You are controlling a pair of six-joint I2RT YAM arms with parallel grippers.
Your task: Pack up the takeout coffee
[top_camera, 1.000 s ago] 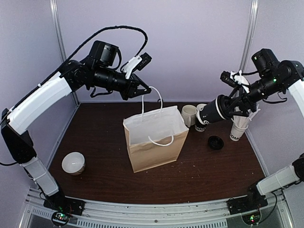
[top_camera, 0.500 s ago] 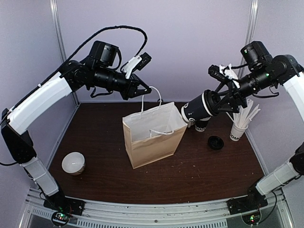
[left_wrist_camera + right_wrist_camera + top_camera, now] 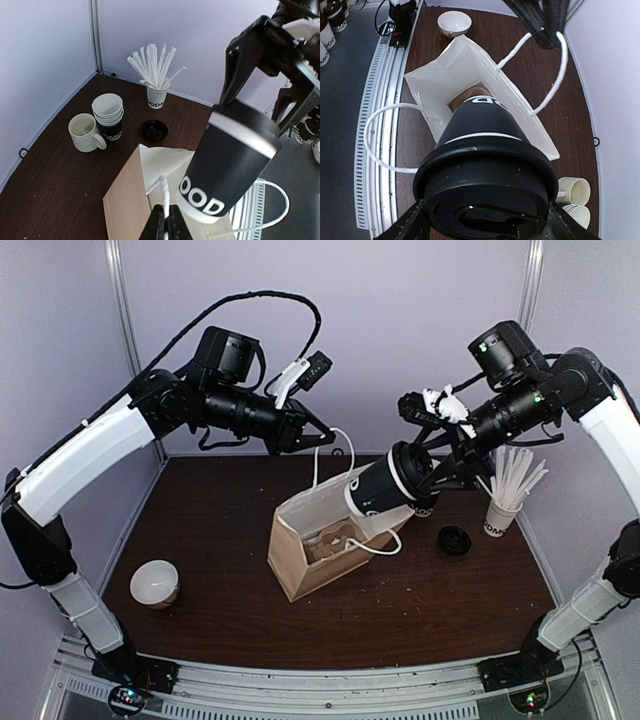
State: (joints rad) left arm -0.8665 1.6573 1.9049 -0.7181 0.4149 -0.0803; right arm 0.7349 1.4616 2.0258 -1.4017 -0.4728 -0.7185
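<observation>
My left gripper (image 3: 325, 437) is pinched fully closed on one white cord handle (image 3: 565, 60) of the paper bag (image 3: 318, 562), holding that handle up above the bag's mouth; the bag stands on the dark wooden table (image 3: 220, 510), leaning, with its white-lined opening turned up and toward my right arm; its other handle (image 3: 375, 135) hangs loose over the near rim. My right gripper (image 3: 425, 475) stands wide, one finger on each side of the takeout coffee (image 3: 385, 492), gripping it at the lid end; the cup is clear of the table and tilted, its black lid toward my right wrist and its base pointing down at the bag; the dark body shows white lettering and a white ring just under the lid. From my right wrist the cup's base sits over the middle of the opening, with the brown bottom of the bag showing past it; I cannot tell whether the base has crossed the rim or is only at it. Behind the bag, to the right, are a white mug (image 3: 86, 132) and a stack of paper cups (image 3: 109, 115), and to the right of the bag a loose black lid (image 3: 154, 130) and a cup of white sticks (image 3: 157, 92), all apart from the bag; a white bowl (image 3: 155, 582) sits alone near the front left of the table.
</observation>
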